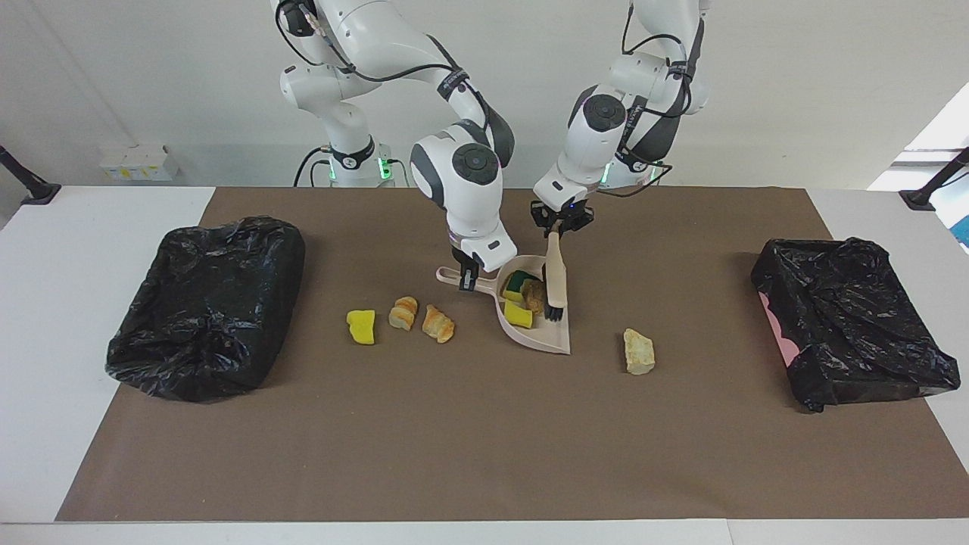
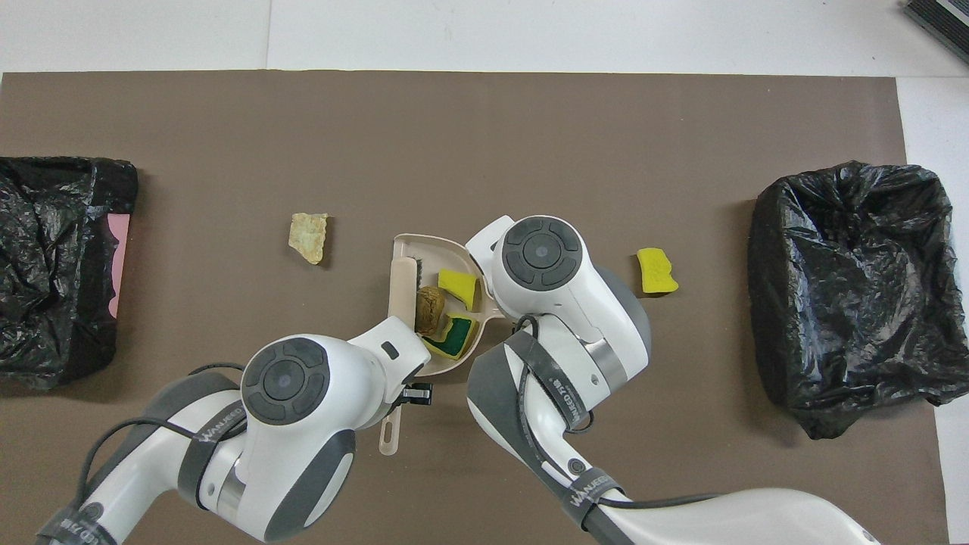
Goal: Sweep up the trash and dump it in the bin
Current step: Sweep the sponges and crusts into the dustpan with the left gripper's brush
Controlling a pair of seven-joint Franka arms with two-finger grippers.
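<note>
Inside the dustpan [image 1: 539,331], gripped by the right gripper [image 1: 468,278]: three scraps [image 1: 522,297]; left gripper [image 1: 559,225], clamping the brush [image 1: 555,278], should draw bristles out gently.

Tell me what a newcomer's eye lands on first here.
Mid-table, the right gripper holds the dustpan by its handle while the left gripper holds the brush inside it, against three scraps. Four more scraps lie loose on the mat, and a black-bagged bin sits at each end.
</note>
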